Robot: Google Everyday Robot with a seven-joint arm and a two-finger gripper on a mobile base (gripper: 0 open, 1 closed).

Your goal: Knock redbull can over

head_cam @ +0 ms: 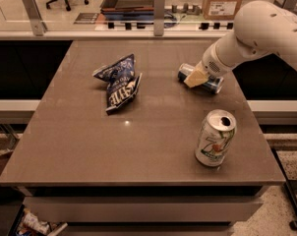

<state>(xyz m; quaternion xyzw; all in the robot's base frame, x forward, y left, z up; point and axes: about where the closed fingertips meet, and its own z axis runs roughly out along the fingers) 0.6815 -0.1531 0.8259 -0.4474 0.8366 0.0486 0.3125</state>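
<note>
Shows the redbull can (214, 85) lying on its side at the far right of the table (89, 146), middle hidden behind the gripper (196, 77); cannot tell whether spread or pinching. Arm (256, 28) cut off at right edge. Nearer, upright soda can (216, 137); left, chip bag (120, 82).

redbull can (184, 72) half behind end effector (196, 77)

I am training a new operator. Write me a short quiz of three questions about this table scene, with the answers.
1. True or false: the redbull can lies on its side.
2. Which thing stands upright? A: chip bag; B: 7UP can; C: redbull can.
3. Where is the gripper?
Key: 1 true; 2 B; 3 right at the redbull can, on the far right part of the table.
</note>
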